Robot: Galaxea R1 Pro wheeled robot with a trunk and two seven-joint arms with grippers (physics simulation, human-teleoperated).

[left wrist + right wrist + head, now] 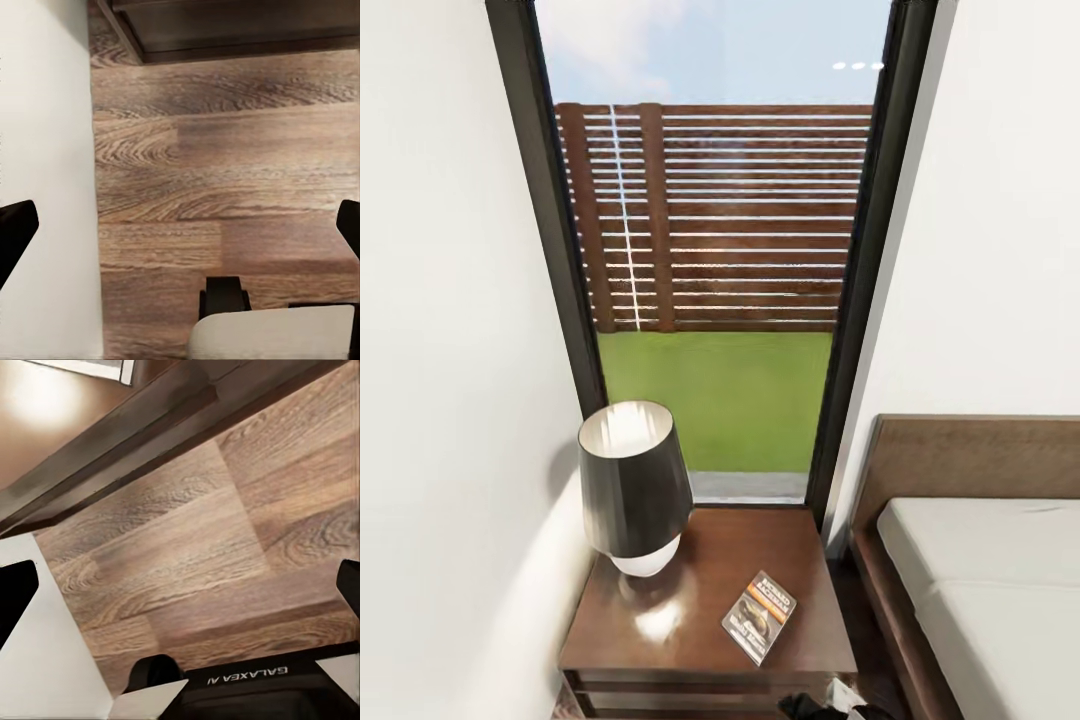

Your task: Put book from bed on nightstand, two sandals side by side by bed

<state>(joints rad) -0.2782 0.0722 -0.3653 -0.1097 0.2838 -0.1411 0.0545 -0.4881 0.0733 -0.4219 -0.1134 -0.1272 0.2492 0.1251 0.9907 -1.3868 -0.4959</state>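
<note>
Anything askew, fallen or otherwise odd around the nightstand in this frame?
Nothing stands out. The book lies flat on the nightstand, turned at an angle to its edges, beside an upright lamp. The bed mattress looks smooth. Both grippers, seen over bare floor, hold nothing.

One book [759, 617], one lamp [634, 487], one nightstand [660, 640], one bed [980, 560], one window [710, 250].

**Three cameras: one facing the window, two facing the floor**

The head camera looks forward and down from close above the nightstand [705, 610], facing the tall window [710, 250], with the bed [980, 570] at the right edge. Both wrist cameras point down at the wood-plank floor [225, 172] from nearby (black fingers [15, 232] frame each picture). The nightstand's dark frame [150, 442] appears in all three views.
</note>
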